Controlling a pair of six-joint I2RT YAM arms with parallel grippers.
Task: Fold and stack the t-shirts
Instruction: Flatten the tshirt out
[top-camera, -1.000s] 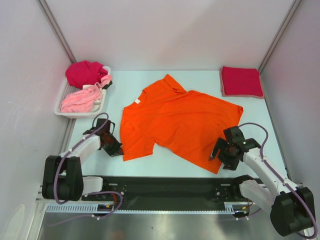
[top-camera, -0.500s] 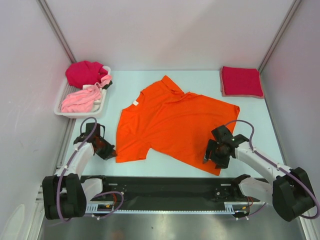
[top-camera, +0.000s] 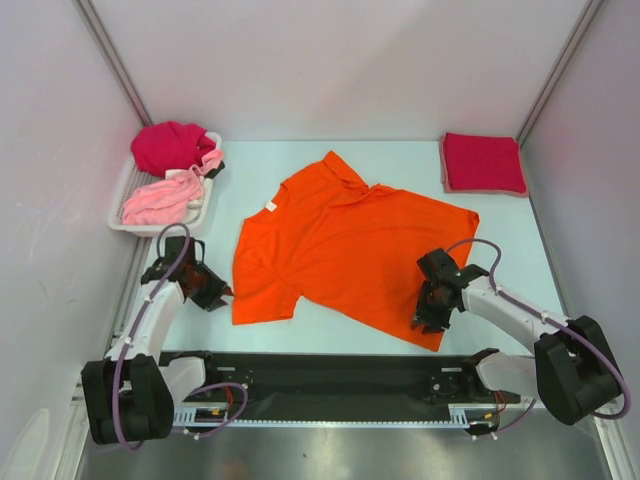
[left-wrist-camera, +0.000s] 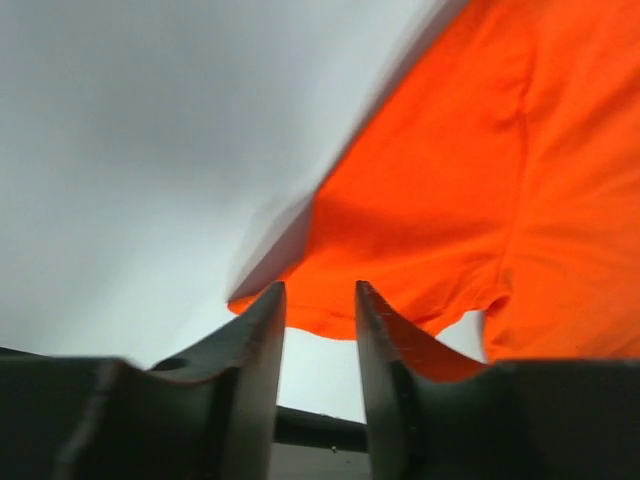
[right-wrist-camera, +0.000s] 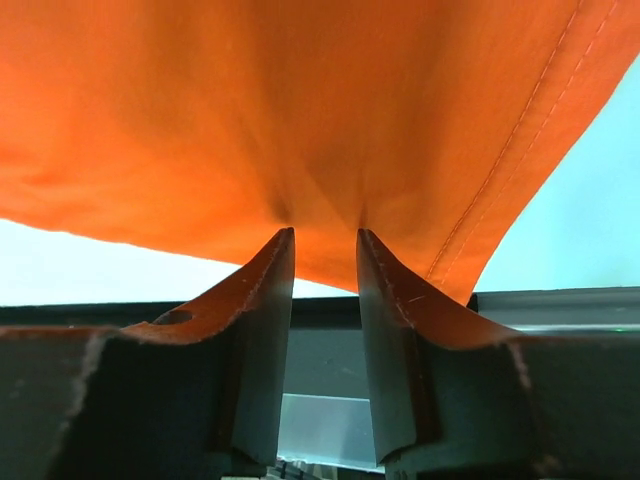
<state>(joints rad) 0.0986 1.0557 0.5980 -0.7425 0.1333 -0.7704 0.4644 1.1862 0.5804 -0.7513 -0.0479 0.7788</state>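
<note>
The bright orange t-shirt lies spread out on the pale table, neck toward the far left. My left gripper is open just off the shirt's near-left corner; in the left wrist view the gripper holds nothing and the orange t-shirt's edge lies just past its tips. My right gripper rests on the near-right hem. In the right wrist view that gripper has its jaws narrowed but still apart, tips pressed into puckered orange t-shirt cloth. A folded crimson t-shirt lies at the far right.
A white tray at the far left holds a crumpled magenta t-shirt and a pale pink t-shirt. A black rail runs along the near table edge. White walls close in both sides.
The left gripper dragged the shirt's near-left corner leftward, then opened and let it go. The right gripper moved in onto the near-right hem and its jaws narrowed.
</note>
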